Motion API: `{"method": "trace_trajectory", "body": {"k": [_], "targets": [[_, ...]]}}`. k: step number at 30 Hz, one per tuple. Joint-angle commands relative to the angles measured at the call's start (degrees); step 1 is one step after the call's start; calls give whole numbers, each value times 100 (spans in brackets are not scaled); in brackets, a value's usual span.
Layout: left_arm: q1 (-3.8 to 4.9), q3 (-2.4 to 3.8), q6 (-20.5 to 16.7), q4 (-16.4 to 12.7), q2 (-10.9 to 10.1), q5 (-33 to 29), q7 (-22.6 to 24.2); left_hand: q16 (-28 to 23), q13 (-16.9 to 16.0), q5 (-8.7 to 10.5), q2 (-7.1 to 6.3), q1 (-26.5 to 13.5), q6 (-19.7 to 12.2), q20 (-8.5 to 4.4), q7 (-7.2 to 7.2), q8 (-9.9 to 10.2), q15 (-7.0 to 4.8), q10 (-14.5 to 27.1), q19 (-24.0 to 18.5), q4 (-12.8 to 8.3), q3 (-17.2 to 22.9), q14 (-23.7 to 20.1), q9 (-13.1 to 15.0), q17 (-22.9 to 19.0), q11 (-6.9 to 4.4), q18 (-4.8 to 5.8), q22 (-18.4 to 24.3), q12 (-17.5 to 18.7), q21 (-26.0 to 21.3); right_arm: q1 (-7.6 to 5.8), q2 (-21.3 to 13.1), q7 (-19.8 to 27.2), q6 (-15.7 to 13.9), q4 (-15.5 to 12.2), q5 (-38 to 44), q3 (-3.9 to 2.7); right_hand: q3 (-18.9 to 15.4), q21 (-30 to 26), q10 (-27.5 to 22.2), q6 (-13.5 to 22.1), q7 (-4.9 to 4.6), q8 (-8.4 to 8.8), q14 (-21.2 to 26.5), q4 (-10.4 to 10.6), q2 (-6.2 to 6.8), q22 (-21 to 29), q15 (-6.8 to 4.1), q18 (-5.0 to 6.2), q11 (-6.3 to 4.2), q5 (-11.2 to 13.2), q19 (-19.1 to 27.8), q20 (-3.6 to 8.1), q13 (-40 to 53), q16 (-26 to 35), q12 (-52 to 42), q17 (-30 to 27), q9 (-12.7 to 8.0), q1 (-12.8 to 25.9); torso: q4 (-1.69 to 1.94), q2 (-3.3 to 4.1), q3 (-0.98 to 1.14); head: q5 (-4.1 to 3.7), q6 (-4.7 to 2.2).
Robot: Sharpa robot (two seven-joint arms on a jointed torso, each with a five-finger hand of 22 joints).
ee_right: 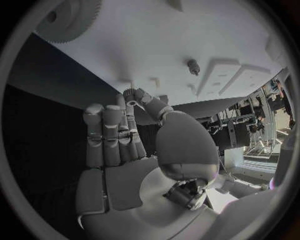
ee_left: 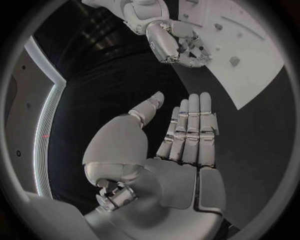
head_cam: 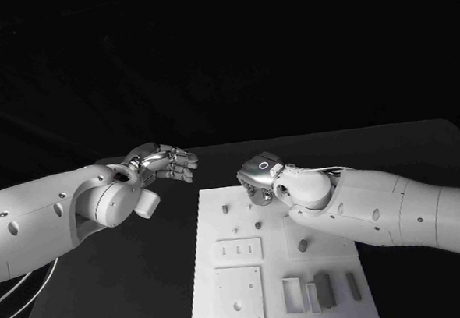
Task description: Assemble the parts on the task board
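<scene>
The white task board (head_cam: 227, 273) lies lengthwise in the middle of the black table. Small grey pegs (head_cam: 226, 208) stand near its far end, two square plates (head_cam: 239, 249) lie at its middle, and grey blocks (head_cam: 322, 289) sit at its near right. My right hand (head_cam: 261, 179) rests on the far end with fingers curled down, thumb tip against a fingertip (ee_right: 132, 95); no part shows between them. A toothed wheel (ee_right: 69, 20) and a peg (ee_right: 192, 66) lie on the board beyond it. My left hand (head_cam: 163, 163) hangs left of the board with flat fingers (ee_left: 190, 130), holding nothing.
Black table (head_cam: 123, 298) surrounds the board on all sides, widest on the left. My right forearm (head_cam: 406, 212) crosses above the board's right edge. The left forearm (head_cam: 45, 221) lies over the table's left part, with cables (head_cam: 9, 300) below it.
</scene>
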State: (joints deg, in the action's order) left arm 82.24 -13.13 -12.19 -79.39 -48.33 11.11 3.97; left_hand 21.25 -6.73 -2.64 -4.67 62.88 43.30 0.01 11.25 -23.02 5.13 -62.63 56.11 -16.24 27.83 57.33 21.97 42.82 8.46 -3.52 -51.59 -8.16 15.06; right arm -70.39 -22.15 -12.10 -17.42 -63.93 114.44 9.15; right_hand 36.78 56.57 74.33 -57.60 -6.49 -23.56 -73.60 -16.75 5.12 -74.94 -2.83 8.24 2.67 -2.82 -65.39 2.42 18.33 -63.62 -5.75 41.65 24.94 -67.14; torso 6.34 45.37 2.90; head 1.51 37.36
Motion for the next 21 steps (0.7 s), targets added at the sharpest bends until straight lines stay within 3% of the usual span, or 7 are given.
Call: {"method": "trace_trajectory", "body": {"k": [1, 7, 15, 21], "targets": [[11, 7, -7, -12, 2, 0, 30, -23, -3, -20, 6, -18, 46, -41, 25, 29, 9, -34, -7, 3, 20, 24, -5, 10, 12, -117, -6, 40, -29, 12, -2, 25, 111, 19, 22, 8, 25, 31, 64, -35, -1, -27, 15, -3, -43, -119, -39, 676, 37, -14, 5, 23, 8, -20, -9, -6, 6, -31, 2, 3, -2, -1, 0], [12, 7, -12, -15, -2, 4, 30, -26, -4, -20, 6, -15, 48, -42, 25, 30, 8, -37, -6, 2, 21, 25, -5, 14, 12, -116, -7, 43, -31, 12, -24, 17, 143, 31, 21, 9, 26, 33, 66, -34, -1, -25, 16, -4, -45, -118, -39, 676, 37, -14, 7, 24, 7, -21, -6, -6, 7, -31, -1, 6, -3, -49, 14], [13, 7, -6, -16, 7, 6, 29, -30, -4, -19, 5, -14, 48, -42, 25, 32, 8, -38, -6, 2, 20, 26, -6, 18, 12, -115, -9, 48, -32, 12, -27, 9, 155, 27, 14, 10, 27, 34, 65, -33, -2, -21, 19, -4, -46, -118, -38, 676, 38, -14, 10, 23, 6, -20, -1, -7, 8, -29, -5, 11, 10, -32, 23], [13, 7, -10, -13, -2, 6, 28, -33, -4, -19, 5, -13, 48, -43, 25, 33, 8, -39, -5, 2, 20, 27, -6, 21, 13, -114, -10, 52, -33, 12, -60, -1, 177, -2, 14, 10, 29, 35, 65, -33, -2, -18, 20, -5, -48, -117, -37, 676, 38, -14, 12, 23, 5, -20, 1, -7, 9, -30, -4, 11, 7, -34, 30]]}}
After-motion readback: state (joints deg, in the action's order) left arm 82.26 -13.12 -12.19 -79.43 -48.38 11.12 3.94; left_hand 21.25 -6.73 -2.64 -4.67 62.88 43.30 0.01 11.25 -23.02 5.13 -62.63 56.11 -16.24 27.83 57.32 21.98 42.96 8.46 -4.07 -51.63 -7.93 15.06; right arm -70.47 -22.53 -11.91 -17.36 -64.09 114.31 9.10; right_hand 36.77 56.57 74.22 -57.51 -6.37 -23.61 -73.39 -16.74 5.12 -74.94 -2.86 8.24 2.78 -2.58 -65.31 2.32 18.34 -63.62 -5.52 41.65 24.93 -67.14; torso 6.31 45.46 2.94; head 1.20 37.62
